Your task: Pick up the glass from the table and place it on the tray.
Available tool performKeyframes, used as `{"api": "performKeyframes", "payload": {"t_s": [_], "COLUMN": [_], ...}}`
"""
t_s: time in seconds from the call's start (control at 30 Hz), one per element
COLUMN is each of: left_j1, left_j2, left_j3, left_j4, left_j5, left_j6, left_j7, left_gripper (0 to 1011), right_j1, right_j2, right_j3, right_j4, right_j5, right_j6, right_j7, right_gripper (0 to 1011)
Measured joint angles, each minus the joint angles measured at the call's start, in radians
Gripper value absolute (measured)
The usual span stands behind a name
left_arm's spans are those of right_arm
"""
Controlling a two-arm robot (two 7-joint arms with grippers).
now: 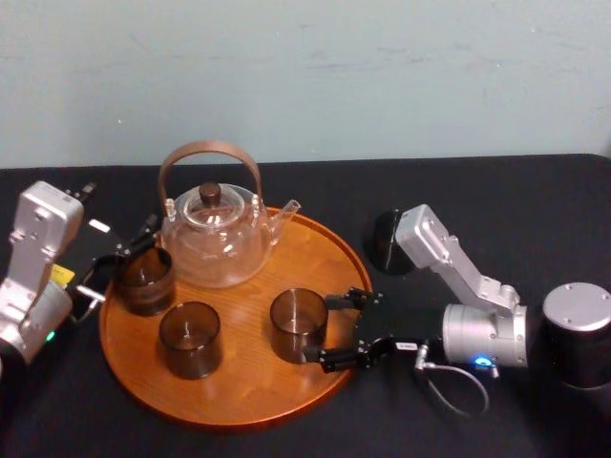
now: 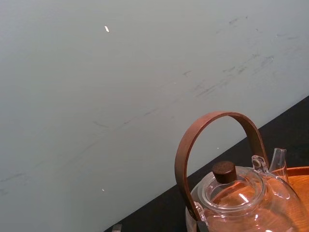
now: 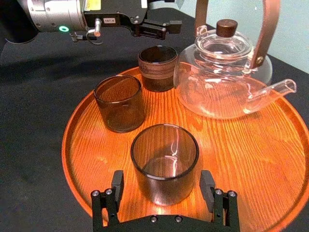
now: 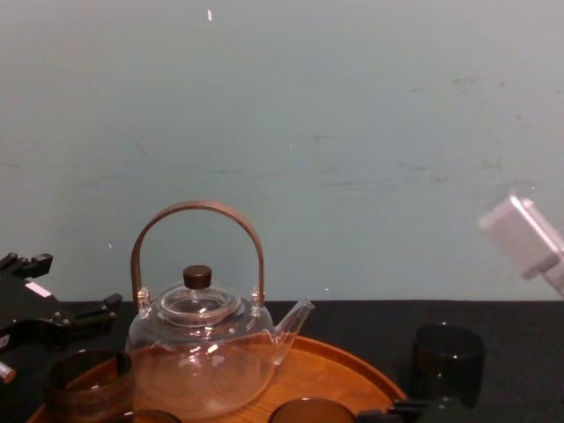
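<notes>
On the right part of the tray (image 1: 250,382), near its rim, the glass (image 1: 298,322) stands upright; the chest view cuts it off to its top edge. The right claw (image 1: 327,330) reaches in low across the rim from the right. It is released, with its fingers (image 3: 117,180) on either side of the glass and small gaps showing. That arm half hides a dark cup (image 1: 385,243) on the desk (image 1: 477,191). The left claw (image 1: 119,262), spread, sits at the tray's left edge beside a second glass (image 1: 145,279). Bare wood lies in front of the glass, and the teapot (image 1: 218,239) stands behind.
</notes>
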Motion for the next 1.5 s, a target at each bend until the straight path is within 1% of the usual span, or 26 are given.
{"api": "performKeyframes", "payload": {"t_s": [0.07,0.1,0.13,0.2,0.4,0.5,0.53,0.67,0.83,0.93,0.97,1.03,1.07,1.17,1.2,1.3,1.5], "left_j1": [0.0,0.0,0.0,0.0,0.0,0.0,0.0,0.0,0.0,0.0,0.0,0.0,0.0,0.0,0.0,0.0,0.0], "left_j2": [0.0,0.0,0.0,0.0,0.0,0.0,0.0,0.0,0.0,0.0,0.0,0.0,0.0,0.0,0.0,0.0,0.0], "left_j3": [0.0,0.0,0.0,0.0,0.0,0.0,0.0,0.0,0.0,0.0,0.0,0.0,0.0,0.0,0.0,0.0,0.0], "left_j4": [0.0,0.0,0.0,0.0,0.0,0.0,0.0,0.0,0.0,0.0,0.0,0.0,0.0,0.0,0.0,0.0,0.0], "left_j5": [0.0,0.0,0.0,0.0,0.0,0.0,0.0,0.0,0.0,0.0,0.0,0.0,0.0,0.0,0.0,0.0,0.0], "left_j6": [0.0,0.0,0.0,0.0,0.0,0.0,0.0,0.0,0.0,0.0,0.0,0.0,0.0,0.0,0.0,0.0,0.0], "left_j7": [0.0,0.0,0.0,0.0,0.0,0.0,0.0,0.0,0.0,0.0,0.0,0.0,0.0,0.0,0.0,0.0,0.0], "left_gripper": [1002,1001,1001,1001,1001,1001,1001,1001,1001,1001,1001,1002,1001,1001,1002,1001,1002], "right_j1": [-0.013,-0.013,-0.023,-0.032,-0.081,-0.097,-0.107,-0.131,-0.16,-0.18,-0.188,-0.196,-0.202,-0.207,-0.209,-0.209,-0.196], "right_j2": [0.02,0.02,0.034,0.049,0.123,0.144,0.157,0.179,0.191,0.194,0.194,0.194,0.192,0.188,0.184,0.175,0.155], "right_j3": [0.008,0.008,0.014,0.019,0.054,0.067,0.077,0.1,0.135,0.161,0.174,0.186,0.198,0.212,0.222,0.237,0.253], "right_j4": [-0.018,-0.018,-0.033,-0.048,-0.118,-0.138,-0.15,-0.17,-0.185,-0.194,-0.197,-0.199,-0.199,-0.198,-0.194,-0.181,-0.15], "right_j5": [0.012,0.012,0.021,0.03,0.072,0.088,0.098,0.123,0.152,0.166,0.17,0.172,0.172,0.172,0.171,0.163,0.141], "right_j6": [0.005,0.005,0.006,0.006,-0.008,-0.015,-0.021,-0.041,-0.058,-0.057,-0.051,-0.041,-0.03,-0.012,-0.001,0.018,0.054], "right_j7": [0.0,0.0,0.0,0.001,0.007,0.006,0.005,-0.002,-0.035,-0.075,-0.102,-0.127,-0.155,-0.189,-0.212,-0.243,-0.283], "right_gripper": [1003,1003,1002,1002,1002,1002,1002,1003,1002,1002,1002,1003,1003,1003,1002,1003,1002]}}
